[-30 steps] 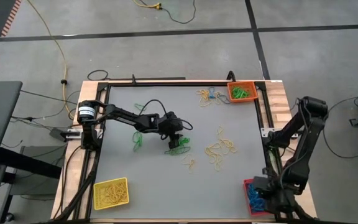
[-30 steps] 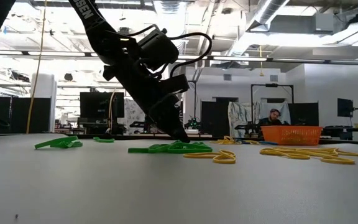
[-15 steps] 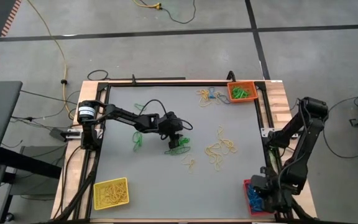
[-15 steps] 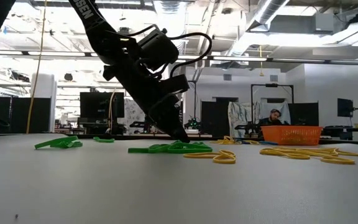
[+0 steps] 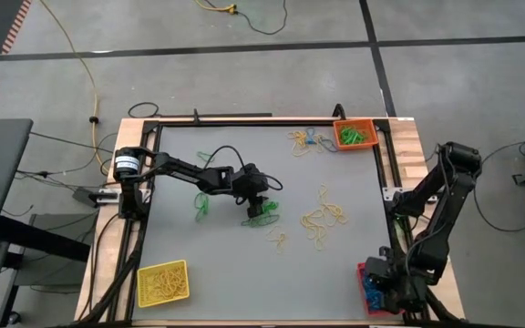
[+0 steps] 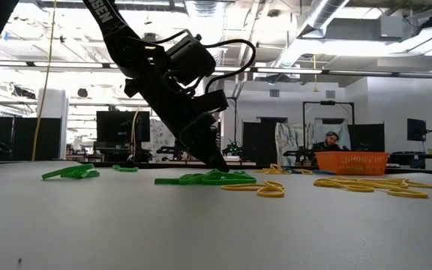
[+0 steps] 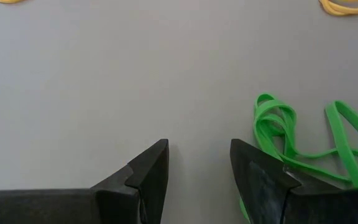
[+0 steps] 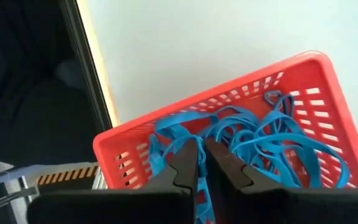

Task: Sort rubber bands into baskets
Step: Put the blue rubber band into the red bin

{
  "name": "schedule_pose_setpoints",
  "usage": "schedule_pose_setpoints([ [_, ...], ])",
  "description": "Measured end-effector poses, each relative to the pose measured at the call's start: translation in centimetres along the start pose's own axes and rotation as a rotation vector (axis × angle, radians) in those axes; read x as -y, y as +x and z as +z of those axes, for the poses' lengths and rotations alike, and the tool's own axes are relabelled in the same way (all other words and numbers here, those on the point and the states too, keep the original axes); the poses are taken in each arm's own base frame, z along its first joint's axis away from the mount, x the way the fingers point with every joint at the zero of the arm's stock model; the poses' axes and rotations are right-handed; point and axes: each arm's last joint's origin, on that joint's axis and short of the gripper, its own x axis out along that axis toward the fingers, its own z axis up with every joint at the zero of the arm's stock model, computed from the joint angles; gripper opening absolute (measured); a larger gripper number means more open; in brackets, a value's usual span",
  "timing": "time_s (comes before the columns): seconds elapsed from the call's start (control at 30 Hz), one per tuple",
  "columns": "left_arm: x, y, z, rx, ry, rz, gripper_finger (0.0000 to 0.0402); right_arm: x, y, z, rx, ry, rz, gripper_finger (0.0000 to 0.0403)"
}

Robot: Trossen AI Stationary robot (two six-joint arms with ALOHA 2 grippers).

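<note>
Just beside my open left claw (image 7: 197,163) on the bench (image 5: 244,264) lies a tangle of green rubber bands (image 7: 297,140), light, limp and springy, best pinched where strands cross.

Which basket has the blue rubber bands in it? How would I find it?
Start at the grey table and go to the near corner on the robot's right side, just under the right gripper. There sits the red basket, full of blue rubber bands. The orange basket holds green ones and the yellow basket yellow ones.
</note>
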Motion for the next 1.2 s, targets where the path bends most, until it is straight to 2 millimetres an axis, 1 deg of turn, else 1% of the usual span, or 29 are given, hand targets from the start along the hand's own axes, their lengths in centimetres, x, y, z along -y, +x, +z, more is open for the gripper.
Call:
schedule_pose_setpoints([
  [0.3, 0.0, 0.0, 0.0, 0.0, 0.0, 0.0, 0.0163, 0.6, 0.1, 0.7, 0.034, 0.007, -0.059, 0.0056],
  [0.5, 0.0, 0.0, 0.0, 0.0, 0.0, 0.0, 0.0163, 0.9, -0.1, 1.6, 0.041, -0.05, -0.069, 0.0056],
  [0.87, 0.0, 0.0, 0.0, 0.0, 0.0, 0.0, 0.0163, 2.5, -3.2, 3.2, 0.12, -0.073, -0.054, 0.0056],
  [1.07, 0.0, 0.0, 0.0, 0.0, 0.0, 0.0, 0.0163, 3.9, -5.0, 4.0, 0.201, -0.081, -0.082, 0.0056],
  [1.2, 0.0, 0.0, 0.0, 0.0, 0.0, 0.0, 0.0163, 4.9, -5.8, 4.6, 0.239, -0.057, -0.114, 0.0056],
])
